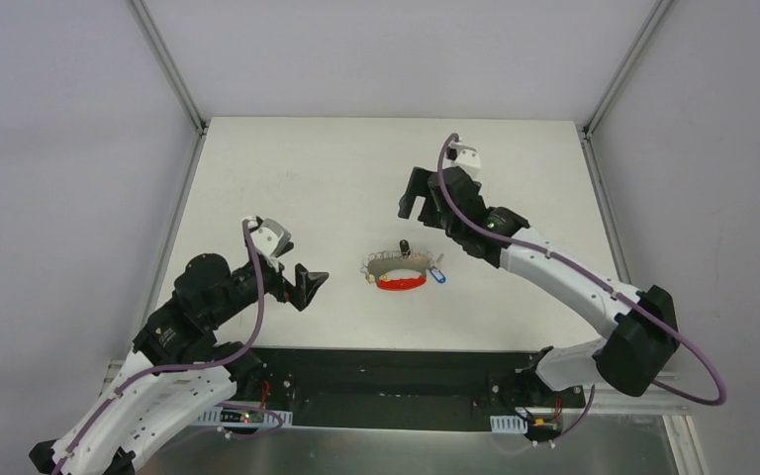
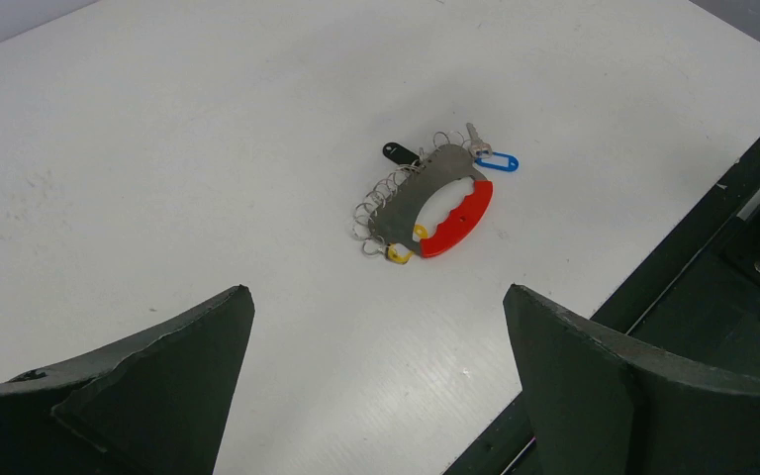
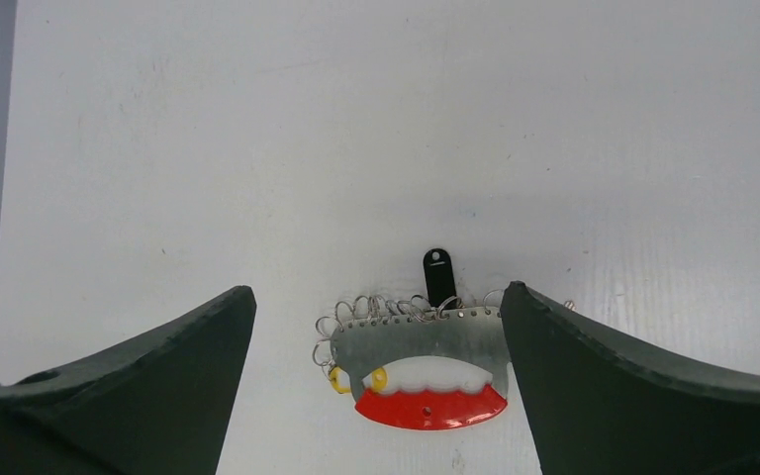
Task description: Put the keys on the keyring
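The keyring (image 1: pixel 399 273) lies mid-table: a curved metal plate with a red grip, several thin wire rings along its far edge and a small yellow tag. It also shows in the left wrist view (image 2: pixel 440 198) and the right wrist view (image 3: pixel 421 346). The black-headed key (image 1: pixel 404 244) (image 2: pixel 399 153) (image 3: pixel 439 275) lies at the far-edge rings. The blue-headed key (image 1: pixel 438 274) (image 2: pixel 495 160) lies at the plate's right end, hidden in the right wrist view. My left gripper (image 1: pixel 309 287) (image 2: pixel 376 297) is open and empty, left of the keyring. My right gripper (image 1: pixel 418 203) (image 3: pixel 378 290) is open and empty, above and behind it.
The white table (image 1: pixel 287 178) ends at a black front ledge (image 1: pixel 396 361) just near the keyring. Metal frame posts (image 1: pixel 173 74) stand at the back corners against grey walls. Purple cables (image 1: pixel 257 297) run along both arms.
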Robot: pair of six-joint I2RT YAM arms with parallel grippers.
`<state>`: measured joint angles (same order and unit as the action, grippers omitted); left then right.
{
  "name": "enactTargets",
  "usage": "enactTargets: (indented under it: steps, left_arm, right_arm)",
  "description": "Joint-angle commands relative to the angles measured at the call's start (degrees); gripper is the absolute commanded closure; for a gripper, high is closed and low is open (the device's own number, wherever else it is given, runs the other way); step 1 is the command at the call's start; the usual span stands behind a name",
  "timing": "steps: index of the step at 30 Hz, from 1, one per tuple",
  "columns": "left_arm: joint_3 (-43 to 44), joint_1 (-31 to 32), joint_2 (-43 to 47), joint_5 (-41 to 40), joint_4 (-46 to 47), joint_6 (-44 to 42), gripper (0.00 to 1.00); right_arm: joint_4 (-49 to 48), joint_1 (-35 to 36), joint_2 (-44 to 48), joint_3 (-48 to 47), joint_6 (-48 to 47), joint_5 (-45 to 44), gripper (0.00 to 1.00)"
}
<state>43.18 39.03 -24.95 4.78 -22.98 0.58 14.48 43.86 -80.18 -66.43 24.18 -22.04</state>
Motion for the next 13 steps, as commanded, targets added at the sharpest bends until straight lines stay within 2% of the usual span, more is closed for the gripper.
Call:
enactTargets:
  steps: [1,6,10,13]
  left_arm:
    - [-0.5,0.2,0.4,-2.8,2.0,0.0,0.01]
    - [-0.6,0.2,0.4,-3.3,2.0,-0.1,0.01]
    - [-0.5,0.2,0.4,-3.5,1.9,-0.1,0.01]
    - [-0.5,0.2,0.3,-3.5,1.9,-0.1,0.01]
  right_arm:
    - [5.7,2.1,6.7,-3.8,-1.0,-8.5,0.01]
    - [4.6,5.9,14.6,-1.6,-3.5,-15.4,0.01]
    - [6.4,6.5,18.7,-1.2,-5.5,-13.5,0.01]
    - [6.6,7.0,20.0,-0.4,-5.2,-15.7,0.01]
